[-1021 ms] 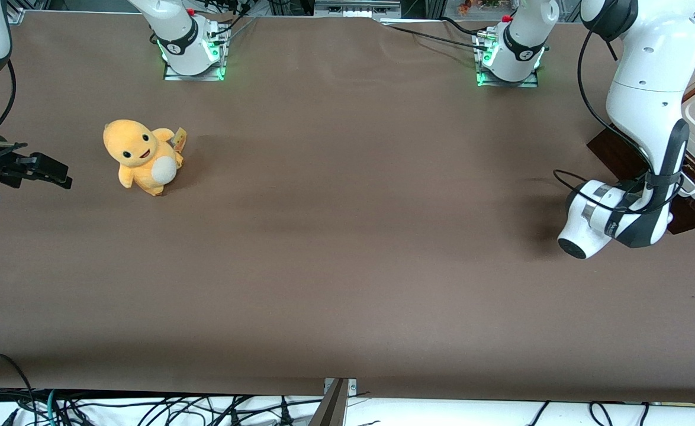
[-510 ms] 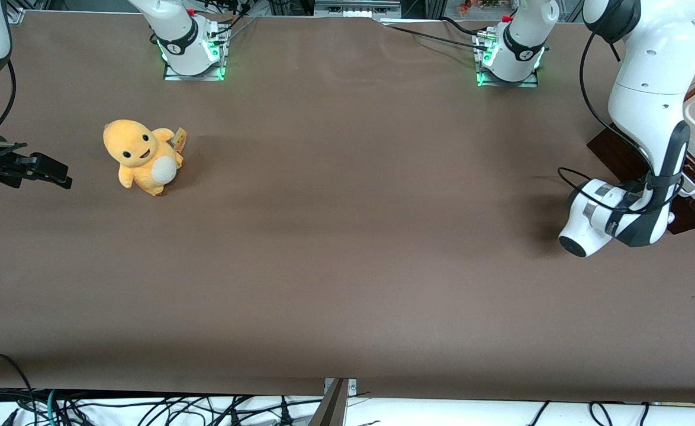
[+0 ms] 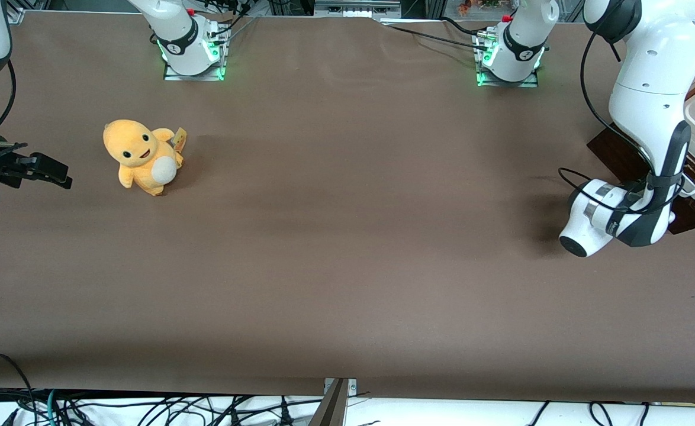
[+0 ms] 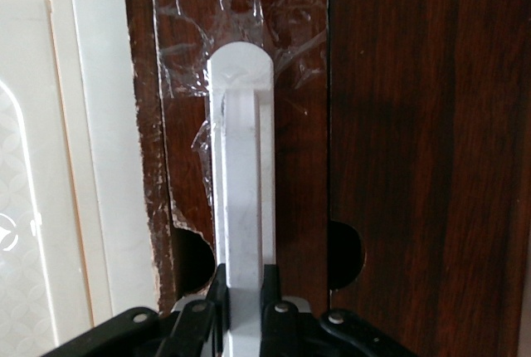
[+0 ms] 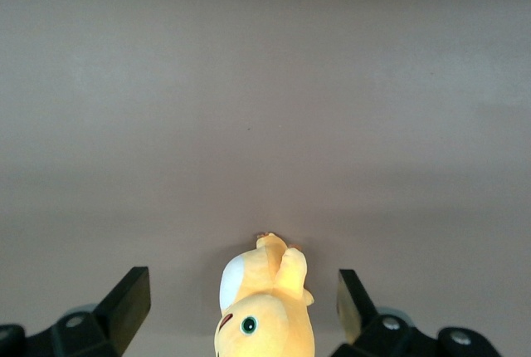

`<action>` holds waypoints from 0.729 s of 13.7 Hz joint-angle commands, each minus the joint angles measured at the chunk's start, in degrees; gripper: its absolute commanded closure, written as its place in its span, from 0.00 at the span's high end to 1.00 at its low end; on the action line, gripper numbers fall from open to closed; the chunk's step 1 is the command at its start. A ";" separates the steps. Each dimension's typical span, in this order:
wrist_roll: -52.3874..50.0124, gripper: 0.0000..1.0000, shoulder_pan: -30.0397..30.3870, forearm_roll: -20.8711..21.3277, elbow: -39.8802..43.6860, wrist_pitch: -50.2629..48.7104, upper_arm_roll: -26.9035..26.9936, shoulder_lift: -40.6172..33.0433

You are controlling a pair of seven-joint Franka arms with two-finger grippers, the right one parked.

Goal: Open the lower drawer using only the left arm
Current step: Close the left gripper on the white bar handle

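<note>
Dark brown drawer front fills wrist view, taped white bar handle running along it, cream panel beside. Front view shows only left arm bent down at working arm's end of worktop, drawer mostly hidden. Gripper closed narrow on handle, black fingers pressing both sides. Yellow plush toy sits toward parked arm's end.

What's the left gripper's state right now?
Left gripper: closed on the lower drawer's white bar handle, at the drawer front.
</note>
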 commanded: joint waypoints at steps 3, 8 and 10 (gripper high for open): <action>0.26 0.00 -0.18 1.03 -0.51 0.17 -0.45 -0.43; 0.26 0.00 -2.29 1.12 0.01 -0.01 -0.45 -0.43; 0.35 0.00 -3.69 1.12 0.36 -0.18 -0.45 -0.43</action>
